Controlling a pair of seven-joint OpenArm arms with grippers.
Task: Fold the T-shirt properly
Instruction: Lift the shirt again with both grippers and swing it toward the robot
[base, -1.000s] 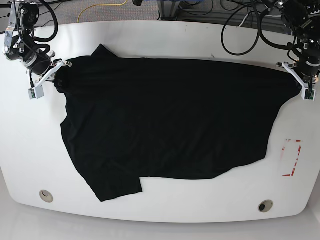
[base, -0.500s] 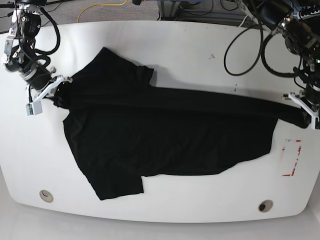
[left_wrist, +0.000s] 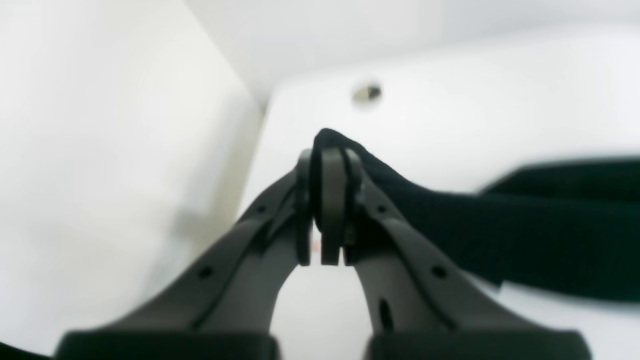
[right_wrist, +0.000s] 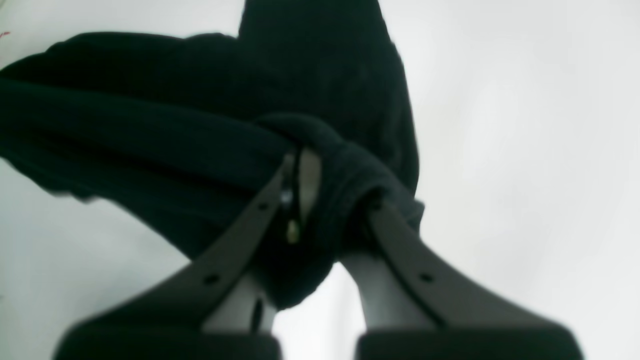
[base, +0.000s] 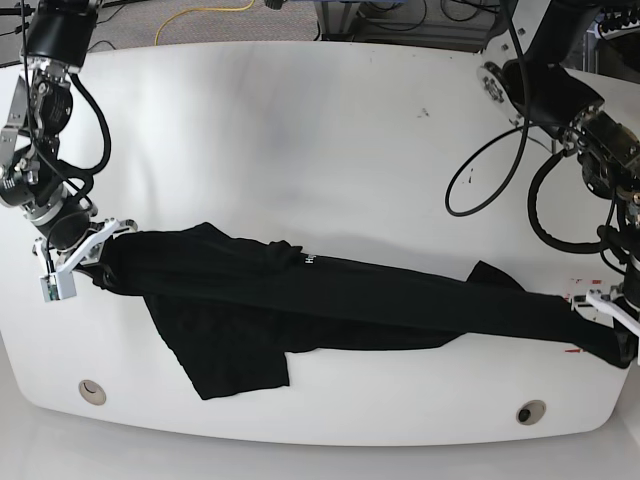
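- White table (base: 300, 110): rounded top, fills the base view; far half bare. Two round ports near the front edge, one on that view's left (base: 92, 391), one on its right (base: 531, 411).
- T-shirt (base: 330, 295): black, stretched into a long narrow band across the front half of the table, running from that view's left side to its right side, slightly downhill toward the right. A sleeve and part of the body (base: 225, 360) spread flat on the table below the band, toward the left end. Small pale mark on the fabric near mid-band, too small to read.
- Right gripper (base: 80, 252): at the band's left end in the base view. Wrist view shows both fingers pressed together with cloth bunched around and between them (right_wrist: 300, 180); firm pinch on the T-shirt.
- Left gripper (base: 612, 318): at the band's right end, close to the table edge. Wrist view shows fingers closed tight (left_wrist: 327, 200), a fold of black fabric caught at the tips and trailing off to one side.
- Red markings (base: 578, 350): on the table just beside the left gripper, partly covered.
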